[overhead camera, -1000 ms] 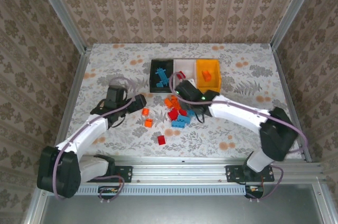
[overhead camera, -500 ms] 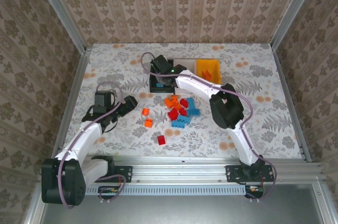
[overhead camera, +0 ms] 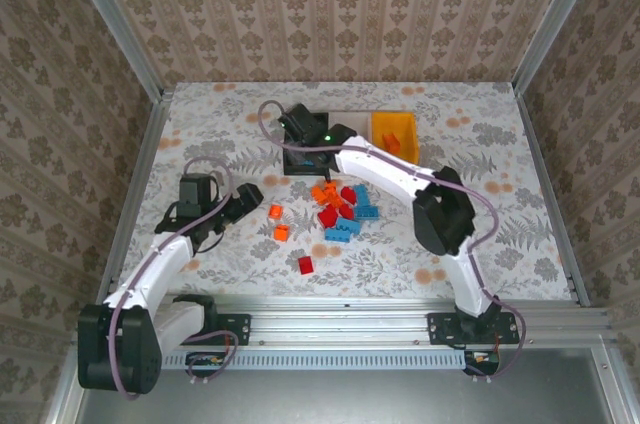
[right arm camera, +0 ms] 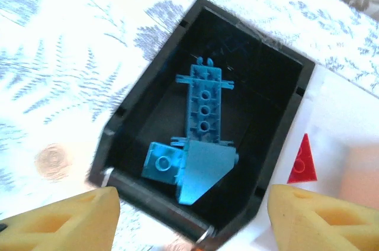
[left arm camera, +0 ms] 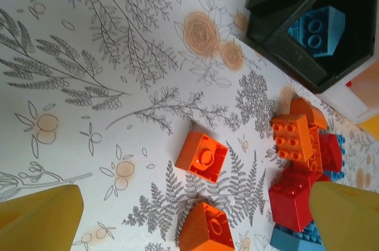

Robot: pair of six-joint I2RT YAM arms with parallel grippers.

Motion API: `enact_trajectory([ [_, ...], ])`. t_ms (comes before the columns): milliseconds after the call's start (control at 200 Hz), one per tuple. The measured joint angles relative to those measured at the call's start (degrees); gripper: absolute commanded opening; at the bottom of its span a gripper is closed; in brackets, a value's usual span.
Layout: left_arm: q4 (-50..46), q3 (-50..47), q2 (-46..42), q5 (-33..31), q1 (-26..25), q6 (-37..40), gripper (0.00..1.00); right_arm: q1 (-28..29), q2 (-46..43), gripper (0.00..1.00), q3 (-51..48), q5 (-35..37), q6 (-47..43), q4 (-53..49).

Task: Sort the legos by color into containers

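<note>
Right wrist: right gripper apart above black bin toward worktop far edge, blue legos inside; left gripper wide apart over orange legos.

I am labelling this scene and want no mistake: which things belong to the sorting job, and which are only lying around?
Belongs to the job:
black bin with blue legos
white bin with a red piece
orange-yellow bin
loose pile of legos
left gripper, right gripper

Only surroundings:
floral table cover
wallpapered walls
metal rail
</note>
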Motion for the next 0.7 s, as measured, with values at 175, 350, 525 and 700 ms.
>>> enact_trajectory([
  [175, 1.64, -3.61, -0.59, 0.17, -3.67, -0.68, 1.00, 2.01, -14.69, 0.69, -16.83, 0.24, 2.78, 6.60],
  [350, 3.21, -4.09, -0.39, -0.13, -9.05, -0.70, 1.00, 2.89, -26.45, 0.75, -34.07, 1.55, 4.96, 11.34],
  [525, 3.63, -3.72, -2.14, -2.16, -12.76, -0.22, 1.00, 3.48, -39.28, 0.97, -45.38, -1.44, 7.08, 14.05],
  [700, 6.01, -3.15, -3.74, -4.31, -14.40, 0.20, 1.00, 3.48, -45.27, 0.89, -46.53, -9.49, 9.68, 14.53],
])
